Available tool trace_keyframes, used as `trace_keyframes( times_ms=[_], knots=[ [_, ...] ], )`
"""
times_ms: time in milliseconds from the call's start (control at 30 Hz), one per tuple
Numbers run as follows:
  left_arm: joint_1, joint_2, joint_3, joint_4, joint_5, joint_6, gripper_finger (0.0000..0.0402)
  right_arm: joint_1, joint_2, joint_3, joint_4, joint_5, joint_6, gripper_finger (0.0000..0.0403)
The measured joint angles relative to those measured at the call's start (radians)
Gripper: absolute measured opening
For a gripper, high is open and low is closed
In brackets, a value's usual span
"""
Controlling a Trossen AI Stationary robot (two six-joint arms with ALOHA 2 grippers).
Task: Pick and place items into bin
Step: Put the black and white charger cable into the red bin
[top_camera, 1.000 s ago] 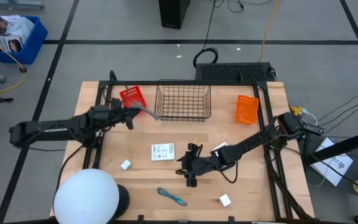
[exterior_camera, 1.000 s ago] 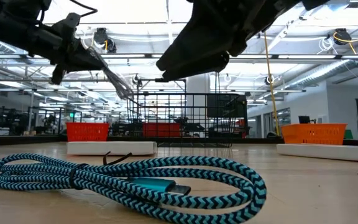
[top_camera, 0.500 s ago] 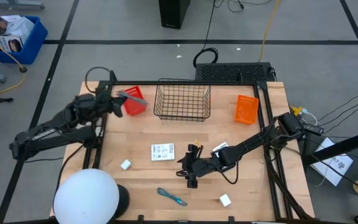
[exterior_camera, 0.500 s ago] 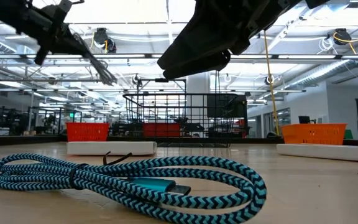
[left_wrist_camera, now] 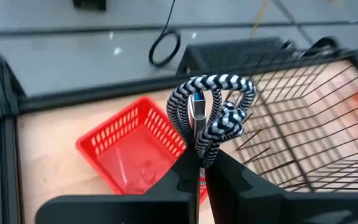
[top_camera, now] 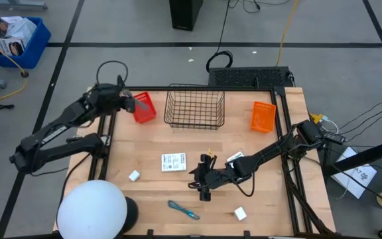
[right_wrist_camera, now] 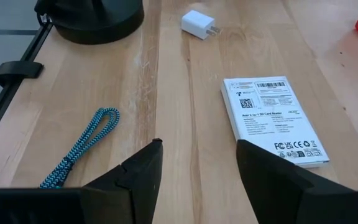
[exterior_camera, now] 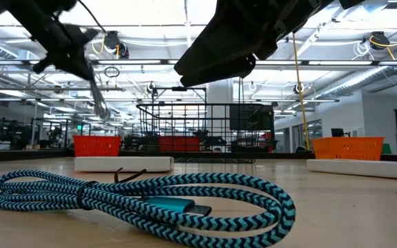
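Note:
My left gripper (top_camera: 128, 101) is shut on a grey-and-white braided cable bundle (left_wrist_camera: 211, 106), high over the red bin (top_camera: 144, 108) at the far left. To the right of that bin stands the black wire basket (top_camera: 195, 110). At mid-table my right gripper (top_camera: 204, 180) hovers open, with nothing between its fingers. Just to its left a white printed packet (right_wrist_camera: 272, 121) lies flat. A second packet (top_camera: 235, 158) lies partly under the right arm. Two white cubes (top_camera: 134, 176) (top_camera: 240, 213) and a teal braided cable (top_camera: 183, 210) lie on the table near the front. My left gripper pinches the folded cable bundle between its two fingers at the bundle's gathered end (left_wrist_camera: 202, 152). The loops stick out past the fingertips. The fingers slant downward toward the table's right. The bundle is lifted clear, above the red bin.
An orange bin (top_camera: 263, 116) stands at the far right. A white dome on a dark base (top_camera: 91, 211) fills the near left corner. Black frame rails (left_wrist_camera: 2, 118) run along the table's edges. Bare wood lies between the bins and the packets.
My left gripper has swung up and toward the table's far left, from the wire basket's left corner to above the red bin, still shut on the cable bundle. The bundle now points more steeply down. My right gripper has kept still.

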Motion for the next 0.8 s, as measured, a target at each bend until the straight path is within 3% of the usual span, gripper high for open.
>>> trace_keyframes(
  times_ms=[133,300,667,800],
  knots=[
    [0.072,0.073,0.000,0.002,0.052,0.012,0.0007,0.000,0.000,0.000,0.000,0.000,0.000,0.0196],
    [0.122,0.132,0.000,0.003,0.128,0.016,0.0031,0.000,0.000,-0.013,0.001,-0.001,0.004,0.0196],
    [0.157,0.211,0.000,0.008,0.103,0.019,0.0008,-0.002,0.000,-0.073,0.136,-0.001,0.004,0.0196],
    [0.154,0.211,0.000,0.009,0.129,0.020,0.0034,-0.002,0.000,-0.074,0.134,-0.001,0.001,0.0196]
  ],
)
